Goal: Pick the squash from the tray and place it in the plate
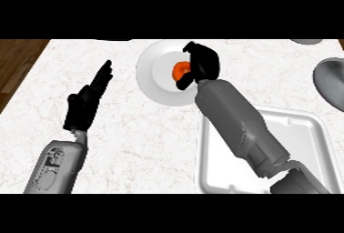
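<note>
An orange squash (180, 70) lies on the white plate (153, 68) at the counter's far middle. My right hand (201, 61) is over the plate, its fingers curled round the squash and hiding its right part. The right forearm runs back across the white tray (302, 136) at the lower right, which shows nothing inside. My left hand (91, 98) rests at the left, open, fingers straight and pointing up, holding nothing.
A grey bowl-like object (332, 82) sits at the right edge and another grey item (308, 41) at the top right. Dark wood floor (17, 59) shows beyond the counter's left edge. Bare marble lies between my left hand and the plate.
</note>
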